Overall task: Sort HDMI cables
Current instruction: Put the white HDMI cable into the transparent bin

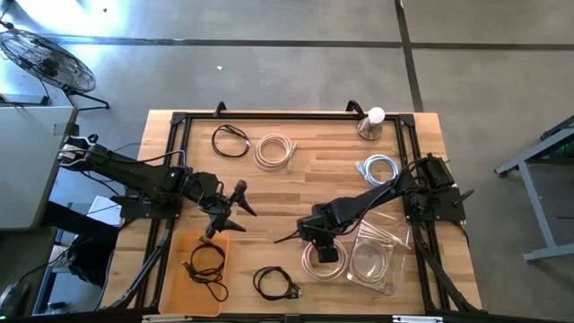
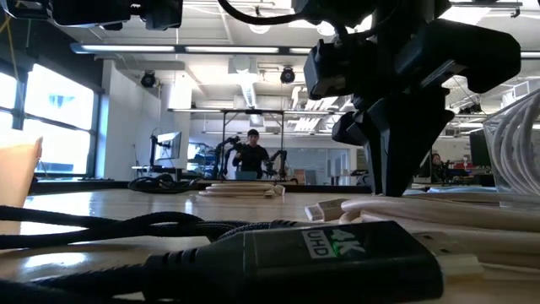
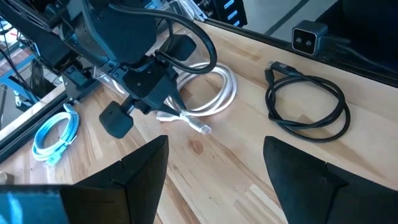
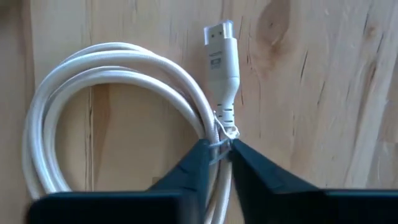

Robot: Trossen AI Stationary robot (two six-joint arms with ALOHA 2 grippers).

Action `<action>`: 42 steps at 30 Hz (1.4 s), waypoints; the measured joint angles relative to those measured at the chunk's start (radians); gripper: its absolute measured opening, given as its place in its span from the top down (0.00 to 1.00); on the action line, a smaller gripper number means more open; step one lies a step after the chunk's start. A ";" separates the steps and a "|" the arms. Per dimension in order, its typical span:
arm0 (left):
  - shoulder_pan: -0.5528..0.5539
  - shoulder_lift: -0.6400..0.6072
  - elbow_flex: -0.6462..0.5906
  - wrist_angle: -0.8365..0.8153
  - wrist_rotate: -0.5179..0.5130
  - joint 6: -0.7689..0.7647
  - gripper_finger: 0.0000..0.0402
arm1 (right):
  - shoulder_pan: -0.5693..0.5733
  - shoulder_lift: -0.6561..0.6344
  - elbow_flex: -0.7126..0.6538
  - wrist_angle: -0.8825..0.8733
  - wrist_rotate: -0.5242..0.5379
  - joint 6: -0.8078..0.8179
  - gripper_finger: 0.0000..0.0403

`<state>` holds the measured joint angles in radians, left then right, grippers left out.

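My right gripper (image 1: 323,244) is down on a cream-white coil (image 1: 321,261) near the table's near right, beside a clear bin (image 1: 381,269) that holds more white cables. Its fingers are shut on that coil. My left gripper (image 1: 228,208) hangs open above the far edge of an orange tray (image 1: 170,278), in which a black coil (image 1: 206,267) lies. Other coils lie flat on the table. There is a black coil (image 1: 230,141) and a white coil (image 1: 273,151) at the far side, a bluish coil (image 1: 378,169) at the right, and another black coil (image 1: 275,283) at the near edge. My right gripper (image 4: 219,152) pinches the white coil where its strands are tied together (image 4: 222,134), just behind the plug (image 4: 219,50). The fingers (image 4: 193,165) come from above, pointing down, one on each side of the bundled strands. The coil lies flat on the table.
A white-knobbed metal object (image 1: 371,121) stands at the far right corner. A black frame (image 1: 179,121) runs around the table top. The near black coil's plug (image 2: 337,253) lies close in front of the low camera. Bare wood (image 1: 305,188) lies at the table's middle. A person (image 2: 251,152) stands far behind the table.
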<state>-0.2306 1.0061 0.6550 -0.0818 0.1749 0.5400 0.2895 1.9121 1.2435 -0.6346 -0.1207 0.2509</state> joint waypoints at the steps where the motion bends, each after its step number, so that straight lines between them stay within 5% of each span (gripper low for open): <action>1: 0.000 0.000 0.000 0.000 0.000 -0.002 0.36 | -0.003 0.000 0.001 0.000 -0.006 0.000 0.92; 17: 0.000 0.000 0.000 -0.031 0.000 -0.026 0.36 | -0.003 0.001 0.002 0.005 0.044 -0.023 1.00; 28: 0.000 0.000 0.000 -0.034 0.000 -0.026 0.36 | 0.047 0.006 0.128 -0.161 0.222 -0.050 1.00; 42: 0.000 0.000 0.000 -0.056 0.000 -0.048 0.36 | 0.049 0.005 0.166 -0.205 0.178 -0.023 1.00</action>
<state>-0.2310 1.0061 0.6548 -0.1382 0.1753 0.4915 0.3386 1.9175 1.4090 -0.8395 0.0569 0.2278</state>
